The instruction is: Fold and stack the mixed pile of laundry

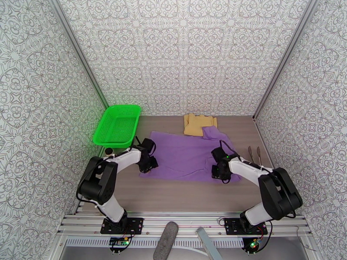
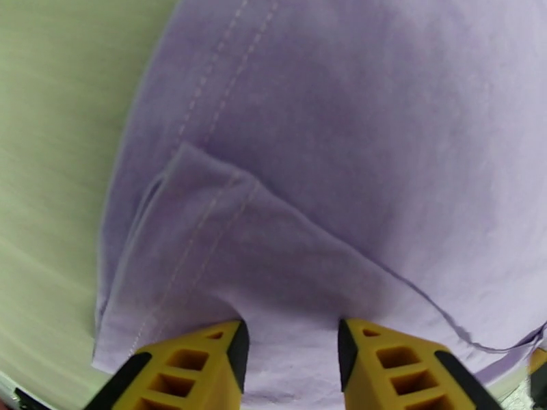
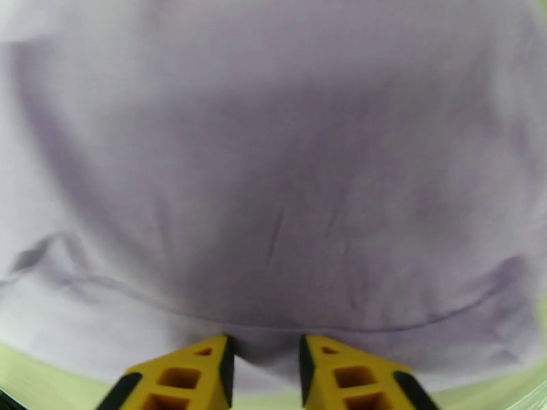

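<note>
**Top external view.** The purple T-shirt [image 1: 182, 154] is spread flat as a broad, soft sheet on the matte grey-brown table [image 1: 173, 193]. It spans the ground between the two sets of fingers. The left gripper [image 1: 147, 168] is set down at the shirt's near left corner and the right gripper [image 1: 220, 174] at its near right edge. The spread of the fingers cannot be told from here. Beyond the fingers, at the far side of the shirt, the mustard-tan garment [image 1: 197, 125] lies folded into a rough square, touching the purple cloth. Outward and beyond the left fingers, a green mesh basket [image 1: 117, 125] of perforated plastic sits flat on the table near the patterned wall.

**Left wrist view.** The blocky yellow fingers [image 2: 205, 367], ribbed with hollow cells, are held apart. Smooth cloth is seen flat through the gap of the left gripper [image 2: 288, 336]. Just ahead of the fingertips, a corner of the T-shirt [image 2: 328, 131] is turned over into a triangular flap edged with double stitching. Bare table [image 2: 48, 165] is seen to the left of the fingers.

**Right wrist view.** The yellow fingers [image 3: 355, 377] are parted more narrowly, and the right gripper [image 3: 265, 350] sits over the hem. Fine woven cloth of the T-shirt [image 3: 273, 165] stretches ahead of the tips, and a curved seam runs just in front of them.
</note>
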Robot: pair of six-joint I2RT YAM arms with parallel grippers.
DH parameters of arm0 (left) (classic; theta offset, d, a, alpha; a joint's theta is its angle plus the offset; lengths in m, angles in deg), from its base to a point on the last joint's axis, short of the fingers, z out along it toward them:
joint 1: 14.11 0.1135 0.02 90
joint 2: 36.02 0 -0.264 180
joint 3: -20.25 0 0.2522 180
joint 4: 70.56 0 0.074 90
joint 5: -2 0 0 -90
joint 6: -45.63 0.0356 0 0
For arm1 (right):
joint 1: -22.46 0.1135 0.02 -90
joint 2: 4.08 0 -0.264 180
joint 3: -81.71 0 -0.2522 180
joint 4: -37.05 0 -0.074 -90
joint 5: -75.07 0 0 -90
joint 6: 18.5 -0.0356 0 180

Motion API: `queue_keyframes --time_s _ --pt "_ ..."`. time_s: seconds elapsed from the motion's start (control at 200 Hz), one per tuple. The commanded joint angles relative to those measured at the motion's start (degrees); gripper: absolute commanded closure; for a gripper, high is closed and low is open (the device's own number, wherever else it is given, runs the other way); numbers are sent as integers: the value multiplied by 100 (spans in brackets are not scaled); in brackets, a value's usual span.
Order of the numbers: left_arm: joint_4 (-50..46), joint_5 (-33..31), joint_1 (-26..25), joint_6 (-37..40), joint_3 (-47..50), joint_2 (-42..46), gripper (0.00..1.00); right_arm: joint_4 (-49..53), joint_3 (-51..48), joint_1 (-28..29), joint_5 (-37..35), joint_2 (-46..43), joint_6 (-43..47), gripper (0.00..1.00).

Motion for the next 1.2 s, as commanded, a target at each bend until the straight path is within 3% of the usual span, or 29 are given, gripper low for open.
queue_keyframes --time_s 0.0,0.425,0.64,0.85,1.195 --pt "102 262 -192 -483 821 -136 56 -642 -373 188 68 105 -537 70" --pt "0 319 -647 -1145 2390 1061 55 -310 -1418 1549 -431 -435 -1736 65" --pt "-961 29 -613 -1233 2814 2330 51 289 -1733 2075 -535 -1344 -2428 64" --pt "-1316 189 -338 -1234 3006 3400 48 632 -1944 2162 -561 -2281 -2892 64" --pt "-1751 -8 12 -765 2522 3440 42 776 -1969 2158 -746 -2778 -3127 58"
